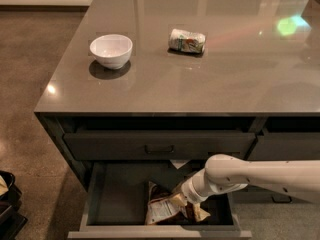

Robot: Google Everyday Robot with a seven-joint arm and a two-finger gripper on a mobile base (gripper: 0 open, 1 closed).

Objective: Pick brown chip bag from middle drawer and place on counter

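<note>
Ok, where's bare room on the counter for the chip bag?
Glossy grey counter: bare right of the white-green can and in front of the white bowl. Crowded: dark grey middle drawer, gripper at the crumpled brown chip bag.

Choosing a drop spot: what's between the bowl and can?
Bare counter, camera view; gripper is down in the middle drawer at the brown chip bag.

Crumpled brown chip bag (165, 210), white panel showing, lies right of centre in the pulled-out middle drawer (117, 201), below the glossy grey surface (210, 84); the claw (183, 201) is at its upper edge.
</note>
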